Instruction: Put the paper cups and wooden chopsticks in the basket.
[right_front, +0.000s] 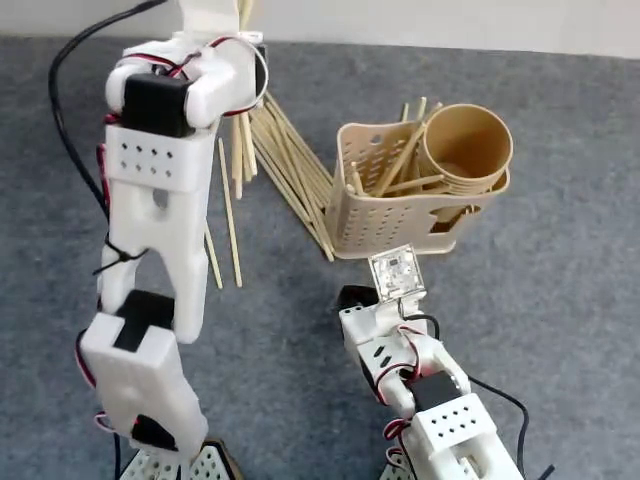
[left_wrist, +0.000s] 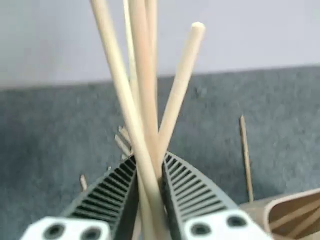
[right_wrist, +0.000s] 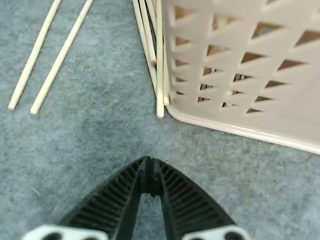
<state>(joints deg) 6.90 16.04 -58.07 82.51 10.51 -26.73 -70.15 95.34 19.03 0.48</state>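
Note:
My left gripper (left_wrist: 150, 186) is shut on a bundle of wooden chopsticks (left_wrist: 145, 85) that stick up past its fingers; in the high view these held chopsticks (right_front: 244, 12) are at the far edge of the table. The beige basket (right_front: 380, 215) holds stacked paper cups (right_front: 466, 148) and several chopsticks (right_front: 400, 165). Several loose chopsticks (right_front: 290, 170) lie fanned to its left, some against its wall (right_wrist: 160, 65). My right gripper (right_wrist: 150, 176) is shut with nothing in it, just off the basket's (right_wrist: 240, 75) near corner.
Two separate chopsticks (right_wrist: 50, 60) lie on the grey mat (right_front: 560, 300), left of the basket, beside the left arm (right_front: 155, 210). The mat right of and in front of the basket is bare. A pale wall borders the far edge.

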